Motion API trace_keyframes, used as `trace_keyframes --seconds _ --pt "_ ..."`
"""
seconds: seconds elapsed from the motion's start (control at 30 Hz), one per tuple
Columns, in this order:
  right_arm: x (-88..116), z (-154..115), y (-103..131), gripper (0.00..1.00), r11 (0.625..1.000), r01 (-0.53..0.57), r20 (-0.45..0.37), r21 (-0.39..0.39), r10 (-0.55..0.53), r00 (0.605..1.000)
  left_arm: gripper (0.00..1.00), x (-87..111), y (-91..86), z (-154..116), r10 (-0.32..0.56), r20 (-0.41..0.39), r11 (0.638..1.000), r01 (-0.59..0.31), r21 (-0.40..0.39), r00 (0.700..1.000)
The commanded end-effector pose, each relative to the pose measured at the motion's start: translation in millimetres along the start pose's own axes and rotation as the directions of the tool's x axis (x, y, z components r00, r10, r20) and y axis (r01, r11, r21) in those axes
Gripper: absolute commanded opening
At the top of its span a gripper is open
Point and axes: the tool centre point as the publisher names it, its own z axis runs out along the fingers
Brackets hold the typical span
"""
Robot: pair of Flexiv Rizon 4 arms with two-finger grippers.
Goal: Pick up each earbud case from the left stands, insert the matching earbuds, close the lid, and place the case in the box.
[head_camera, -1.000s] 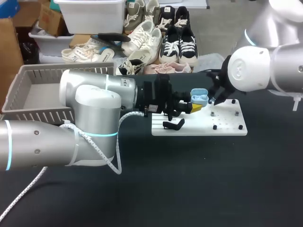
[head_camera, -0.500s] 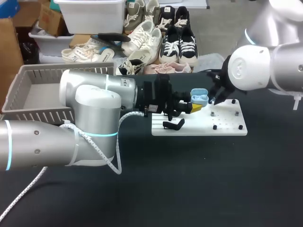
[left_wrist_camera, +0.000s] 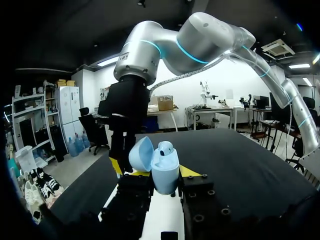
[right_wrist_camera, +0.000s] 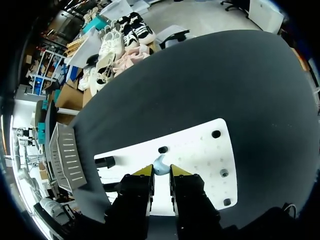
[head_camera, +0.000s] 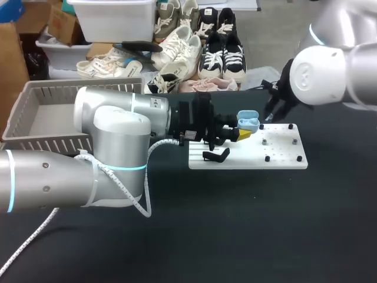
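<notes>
- While my left gripper point(left_wrist_camera: 162, 173) clamps the light-blue earbud case point(left_wrist_camera: 165, 175), its lid point(left_wrist_camera: 141, 154) hangs open, with one earbud point(left_wrist_camera: 166, 147) seated inside.
- Case is held over the white board point(head_camera: 283, 154) lying on the dark table point(head_camera: 235, 224).
- Above the board, beside the case, is my right gripper point(right_wrist_camera: 161, 171); can't tell its grip state.

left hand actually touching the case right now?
Touching. The left wrist view shows the left hand with a finger pressed against each side of the case, no gap on either side.

light-blue open-lidded earbud case point(head_camera: 248, 122): 1 | grey slatted plastic box point(head_camera: 35, 94): 1 | white flat board point(head_camera: 283, 154): 1 | black curved stand point(head_camera: 216, 155): 2
</notes>
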Motion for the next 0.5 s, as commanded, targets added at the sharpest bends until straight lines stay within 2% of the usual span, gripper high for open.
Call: trace_keyframes --seconds 0.03,0.17,0.27,0.5 --pt "19.5 -28.9 -11.5 0.0 1.0 0.005 0.053 -0.01 -0.005 0.999 0.0 0.7 -0.4 -0.1 0.001 0.003 1.0 -0.001 -0.002 1.0" --pt "21.3 -46.7 -10.3 0.0 0.999 0.032 0.065 0.01 -0.033 0.997 0.0 0.7 -0.4 -0.1 0.001 0.003 1.0 -0.001 -0.002 1.0" --pt "23.2 -57.8 -4.9 0.0 0.997 0.081 0.067 -0.003 -0.081 0.995 0.0 0.7 -0.4 -0.1 0.001 0.003 1.0 -0.001 -0.002 1.0" --pt "36.9 -87.1 14.8 0.0 0.987 0.153 0.092 0.053 -0.157 0.983 0.0 0.7 -0.4 -0.1 0.001 0.003 1.0 -0.001 -0.002 1.0"
